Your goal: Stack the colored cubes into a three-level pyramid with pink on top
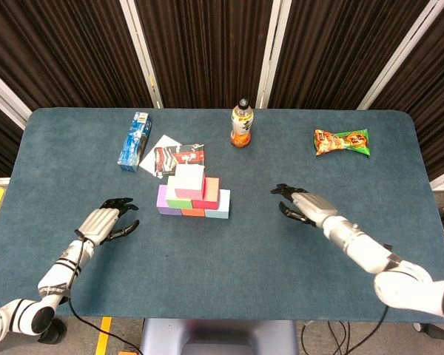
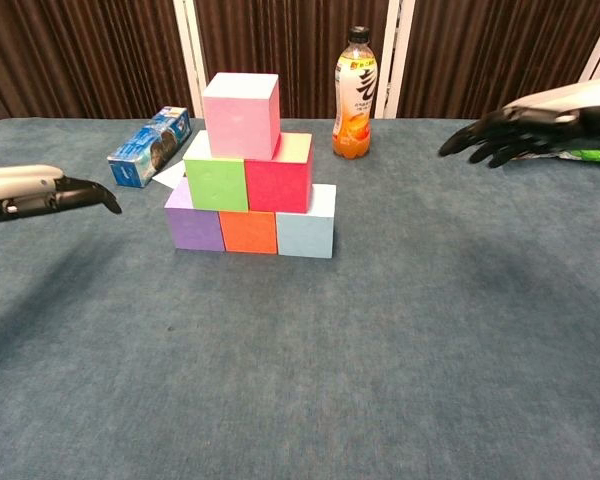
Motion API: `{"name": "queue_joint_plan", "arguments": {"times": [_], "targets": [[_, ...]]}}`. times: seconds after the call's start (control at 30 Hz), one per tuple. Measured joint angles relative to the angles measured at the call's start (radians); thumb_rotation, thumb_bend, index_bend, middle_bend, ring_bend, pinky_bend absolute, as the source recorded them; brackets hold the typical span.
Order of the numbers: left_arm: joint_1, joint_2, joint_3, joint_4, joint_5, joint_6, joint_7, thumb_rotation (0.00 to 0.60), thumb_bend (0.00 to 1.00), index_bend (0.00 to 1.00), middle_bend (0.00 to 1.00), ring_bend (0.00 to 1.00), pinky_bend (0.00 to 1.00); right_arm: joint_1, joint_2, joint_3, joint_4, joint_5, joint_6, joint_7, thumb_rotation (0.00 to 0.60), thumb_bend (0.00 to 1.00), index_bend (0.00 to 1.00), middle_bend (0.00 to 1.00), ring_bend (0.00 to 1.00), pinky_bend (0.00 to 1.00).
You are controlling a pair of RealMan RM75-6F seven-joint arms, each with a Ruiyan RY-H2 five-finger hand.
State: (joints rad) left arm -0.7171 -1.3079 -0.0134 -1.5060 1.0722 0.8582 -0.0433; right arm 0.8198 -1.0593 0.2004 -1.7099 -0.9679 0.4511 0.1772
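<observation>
A pyramid of cubes stands mid-table. Its bottom row is a purple cube (image 2: 193, 219), an orange cube (image 2: 248, 231) and a light blue cube (image 2: 305, 228). On those sit a green cube (image 2: 216, 178) and a red cube (image 2: 278, 179), with the pink cube (image 2: 241, 114) (image 1: 189, 176) on top. My left hand (image 1: 105, 222) (image 2: 42, 193) hovers to the left of the stack, fingers spread, holding nothing. On the other side my right hand (image 1: 302, 205) (image 2: 505, 128) is also open and empty, fingers pointing toward the stack.
An orange drink bottle (image 1: 241, 123) stands behind the stack. A blue box (image 1: 135, 138) and a dark packet on white paper (image 1: 179, 155) lie at the back left. A snack bag (image 1: 342, 140) lies at the back right.
</observation>
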Motion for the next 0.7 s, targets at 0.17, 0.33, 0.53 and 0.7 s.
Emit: {"name": "queue_joint_plan", "arguments": {"times": [0.17,0.33,0.53,0.7], "targets": [[0.001,-0.040,-0.023,0.038,0.004,-0.029,-0.041,0.000,0.30,0.22,0.03,0.00,0.00,0.102,-0.078,-0.043,0.054,0.130,-0.020,-0.058,0.000,0.75,0.23,0.00,0.00,0.00],[0.002,-0.079,-0.040,0.080,0.041,-0.046,-0.066,0.000,0.30,0.20,0.02,0.00,0.00,0.187,-0.152,-0.099,0.121,0.236,-0.026,-0.109,0.000,0.78,0.24,0.00,0.00,0.00],[-0.001,-0.111,-0.056,0.126,0.024,-0.054,-0.023,0.000,0.30,0.19,0.01,0.00,0.00,0.271,-0.214,-0.145,0.167,0.335,-0.023,-0.146,0.000,0.80,0.24,0.00,0.00,0.00],[0.002,-0.125,-0.063,0.144,0.014,-0.068,-0.009,0.000,0.30,0.18,0.01,0.00,0.00,0.311,-0.250,-0.166,0.193,0.390,-0.008,-0.160,0.000,0.80,0.24,0.00,0.00,0.00]]}}
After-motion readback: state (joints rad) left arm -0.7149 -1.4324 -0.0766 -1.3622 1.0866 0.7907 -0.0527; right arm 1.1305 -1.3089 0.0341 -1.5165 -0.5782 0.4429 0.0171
